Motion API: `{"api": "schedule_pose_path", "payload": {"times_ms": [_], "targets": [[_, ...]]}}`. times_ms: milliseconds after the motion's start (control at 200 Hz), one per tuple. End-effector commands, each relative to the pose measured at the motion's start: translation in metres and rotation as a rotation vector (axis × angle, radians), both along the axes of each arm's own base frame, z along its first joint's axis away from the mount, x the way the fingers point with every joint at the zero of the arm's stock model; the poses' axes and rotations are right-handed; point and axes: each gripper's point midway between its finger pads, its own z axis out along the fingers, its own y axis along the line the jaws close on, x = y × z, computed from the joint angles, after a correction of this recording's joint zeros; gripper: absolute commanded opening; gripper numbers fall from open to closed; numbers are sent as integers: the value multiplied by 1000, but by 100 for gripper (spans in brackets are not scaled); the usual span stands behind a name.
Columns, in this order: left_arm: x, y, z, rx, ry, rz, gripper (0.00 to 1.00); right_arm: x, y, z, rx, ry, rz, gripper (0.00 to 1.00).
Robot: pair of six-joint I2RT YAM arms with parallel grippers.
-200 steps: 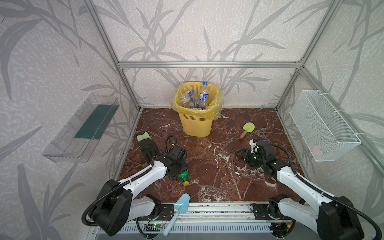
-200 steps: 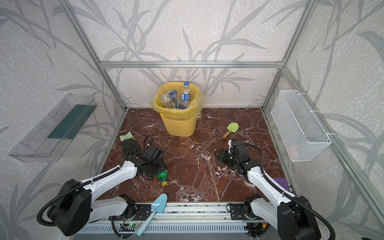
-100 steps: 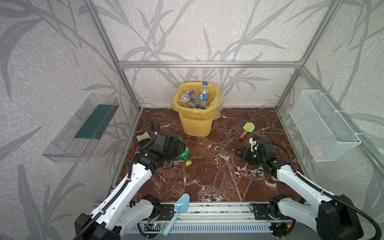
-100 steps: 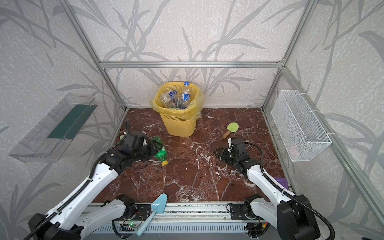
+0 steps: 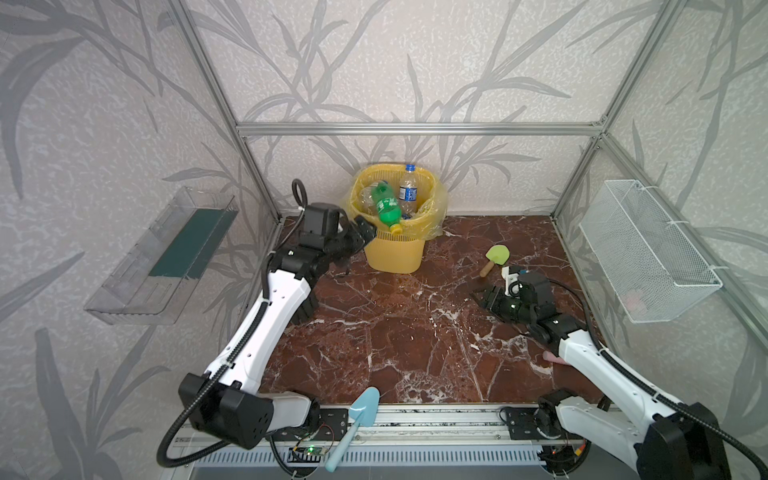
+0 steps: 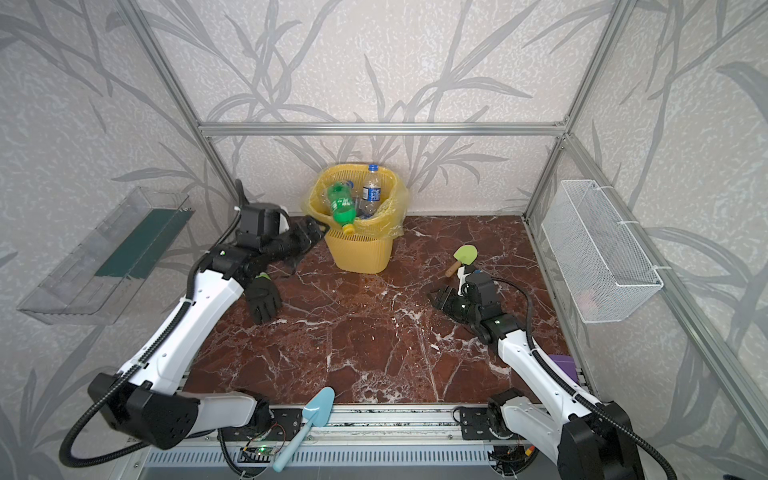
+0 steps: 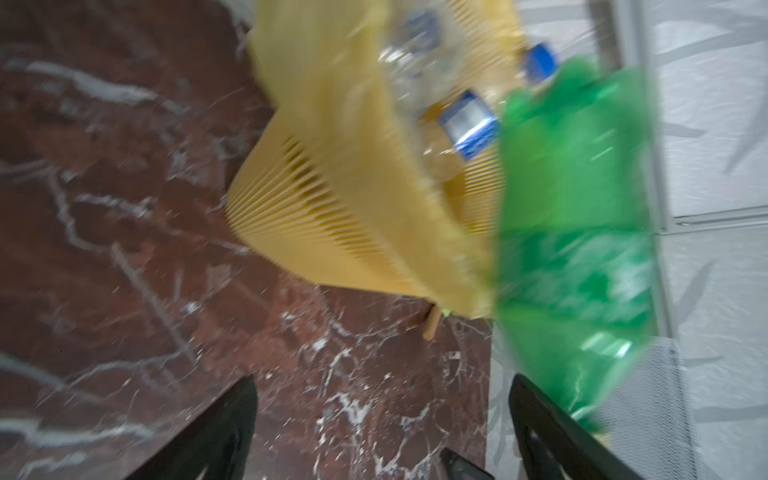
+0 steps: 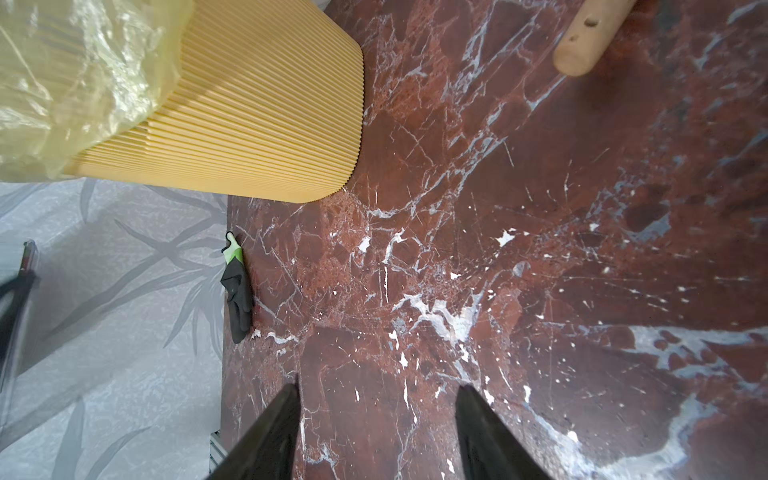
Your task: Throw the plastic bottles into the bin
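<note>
— Why does the bin point(image 5: 395, 253) stand at the back wall, in the middle?

— Probably so that both arms can reach it. The left gripper point(image 7: 382, 385) is just beside its rim, the jaws wide apart and empty. The green bottle point(image 5: 384, 205) is free of it and lies tilted across the bin's mouth, the yellow cap at the near rim. It can slide in or tip out; that is not sure.

— And the right gripper point(image 8: 378, 387)?

— Low over the floor, well apart from the bin, jaws apart with nothing between. It seems only to wait. A clear bottle point(image 5: 408, 191) stands upright inside the bin.

— The room?

— Leaf-patterned walls, a metal frame, a red marble floor point(image 5: 395, 340). No bottle is seen on it, only a black glove point(image 6: 262, 297) and a green paddle point(image 5: 498, 254).
</note>
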Motion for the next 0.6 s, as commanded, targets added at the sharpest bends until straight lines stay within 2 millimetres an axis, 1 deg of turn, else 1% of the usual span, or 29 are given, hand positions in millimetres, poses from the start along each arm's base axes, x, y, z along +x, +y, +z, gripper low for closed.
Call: {"api": "schedule_pose_path", "payload": {"times_ms": [0, 50, 115, 170, 220, 295, 460, 545, 595], "targets": [[-39, 34, 4, 43, -52, 79, 94, -8, -2, -16, -15, 39, 4, 60], [-51, 44, -13, 56, -40, 99, 94, -9, -3, -22, -19, 48, 3, 60], [-52, 46, -27, 11, -54, 111, 94, -8, -2, -26, -21, 54, 8, 60], [-45, 39, -26, -44, -67, 94, 95, -6, 0, -27, -18, 60, 11, 60], [-42, 32, -24, -62, -59, 62, 95, -5, 0, -23, -19, 57, 15, 60], [-40, 31, -25, -41, -39, 48, 94, -4, -1, -17, -28, 43, 13, 60], [-36, 46, -34, -16, -66, 105, 93, -4, -9, -12, -74, -4, 16, 61], [-29, 55, -36, -9, -84, 138, 93, 4, -16, -6, -102, -63, 15, 63], [-23, 62, -36, 6, -99, 161, 93, 12, -26, -2, -148, -99, 0, 63]]}}
